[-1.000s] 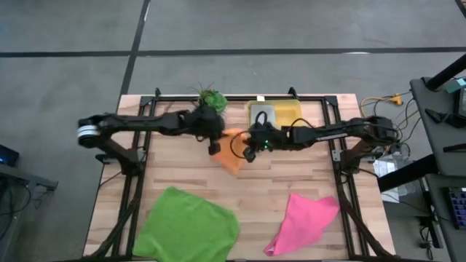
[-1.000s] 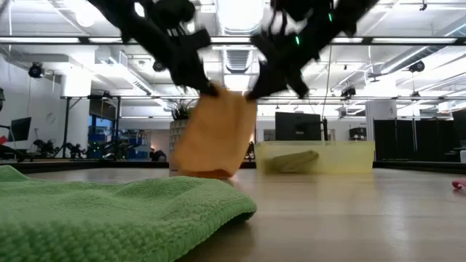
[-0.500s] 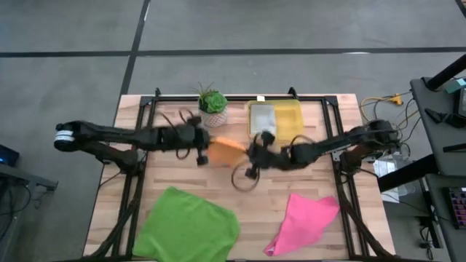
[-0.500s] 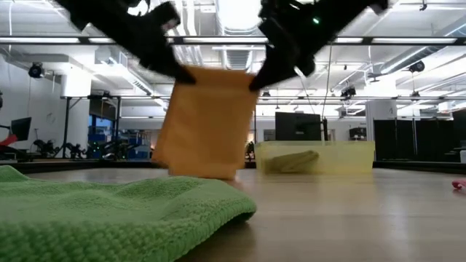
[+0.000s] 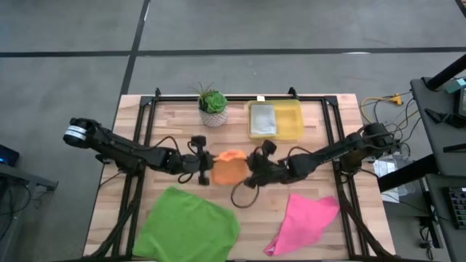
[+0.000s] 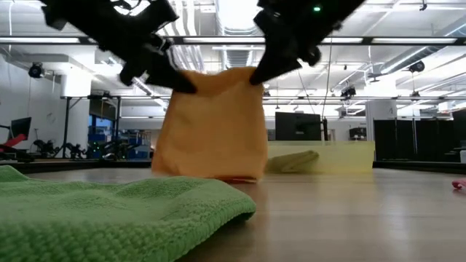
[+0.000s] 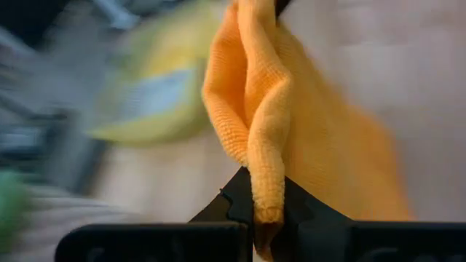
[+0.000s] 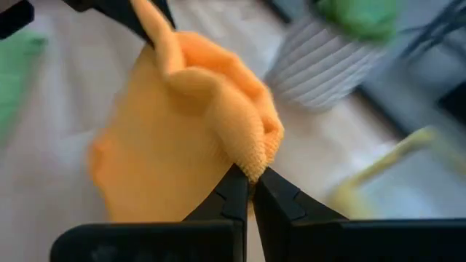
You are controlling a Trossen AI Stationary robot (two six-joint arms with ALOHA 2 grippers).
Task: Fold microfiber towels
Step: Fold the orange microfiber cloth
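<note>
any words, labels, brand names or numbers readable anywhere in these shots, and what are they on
None can be read.
The orange towel, green towel and pink towel are plain cloth with no visible label.
The yellow bin and the plant pot show no print.
The screens in the room behind the table, in the low view, are too small to read.

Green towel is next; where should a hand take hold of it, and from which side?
Probably its far right corner. The green towel lies spread flat at the table's near left, so only edges and corners give something to pinch. Come from above. Both hands, left and right, hold the orange towel.
</note>
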